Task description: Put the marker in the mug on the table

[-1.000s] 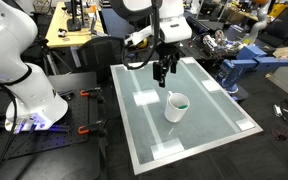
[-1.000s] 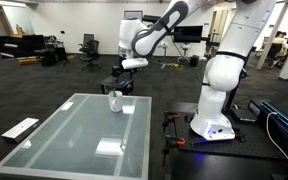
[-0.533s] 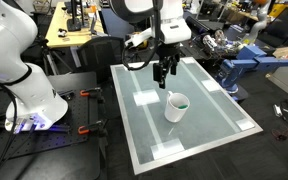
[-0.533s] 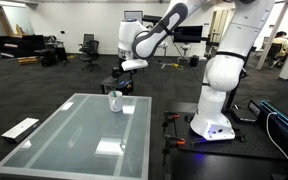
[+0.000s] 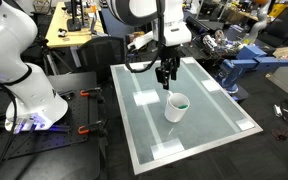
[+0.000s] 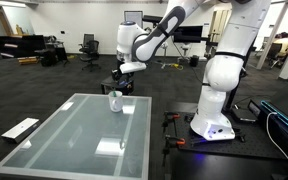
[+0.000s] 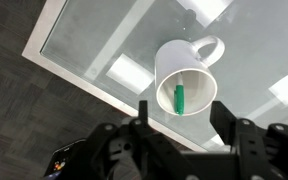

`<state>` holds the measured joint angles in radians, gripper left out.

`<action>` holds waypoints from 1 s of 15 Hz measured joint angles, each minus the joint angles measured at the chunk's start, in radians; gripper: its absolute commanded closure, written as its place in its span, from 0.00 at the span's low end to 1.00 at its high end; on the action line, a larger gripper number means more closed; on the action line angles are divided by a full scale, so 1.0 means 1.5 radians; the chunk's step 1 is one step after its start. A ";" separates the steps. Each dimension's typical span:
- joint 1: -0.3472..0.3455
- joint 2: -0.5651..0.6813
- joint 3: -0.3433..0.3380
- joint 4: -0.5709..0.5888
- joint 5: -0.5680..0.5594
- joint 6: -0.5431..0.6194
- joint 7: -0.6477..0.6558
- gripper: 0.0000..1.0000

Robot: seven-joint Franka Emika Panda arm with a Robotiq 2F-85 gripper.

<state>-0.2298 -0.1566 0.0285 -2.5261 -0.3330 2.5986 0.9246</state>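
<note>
Risk, in my judgement: low, the pincer (image 7: 182, 114) hung well above the mug (image 7: 187, 78). A sideways withdrawal w/o lifting first would clear the rim. Pincer jaws stood partly open, holding nothing. Marker: slim green stick, inside the mug, leaning on the inner wall, top just above the rim. Pincer was moving down toward the mug. Mug: plain white, upright, approx. mid-desk, handle turned away from the nearest desk edge.

No legible text or labels
</note>
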 measured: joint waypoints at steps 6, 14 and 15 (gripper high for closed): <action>0.003 0.036 -0.001 0.006 -0.009 0.036 0.001 0.41; 0.014 0.104 -0.031 0.047 -0.011 0.065 0.001 0.52; 0.019 0.113 -0.038 0.054 -0.011 0.066 0.001 0.57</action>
<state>-0.2015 0.0135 -0.0280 -2.4454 -0.3498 2.6983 0.9263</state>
